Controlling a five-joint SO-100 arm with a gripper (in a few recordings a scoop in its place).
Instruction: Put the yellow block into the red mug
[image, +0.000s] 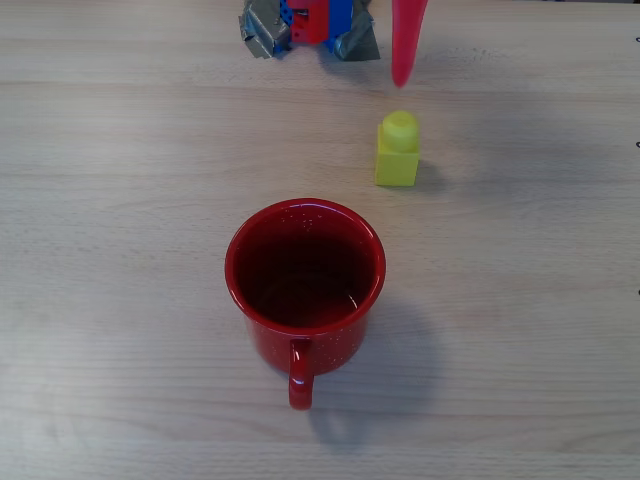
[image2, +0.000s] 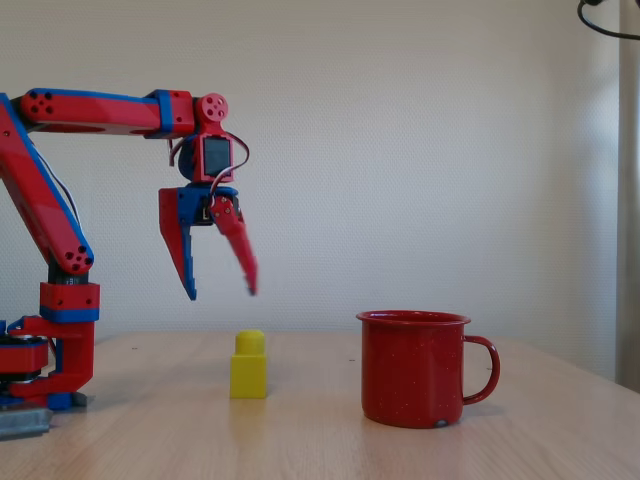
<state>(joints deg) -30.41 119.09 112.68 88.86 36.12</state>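
Beside red mug (image2: 415, 370), yellow block (image2: 248, 365).

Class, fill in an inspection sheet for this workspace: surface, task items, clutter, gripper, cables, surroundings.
Surface: light wood table, bare around the items.
Block: yellow, upright, stud up, standing free on the table.
Mug: red, upright, inside looks empty in the overhead view, standing apart from the block.
Clutter: nothing seen.
Gripper: open, above the block, holding nothing.
Cables: thin wires at the wrist; dark cable in the top right corner.
Surroundings: plain white wall.
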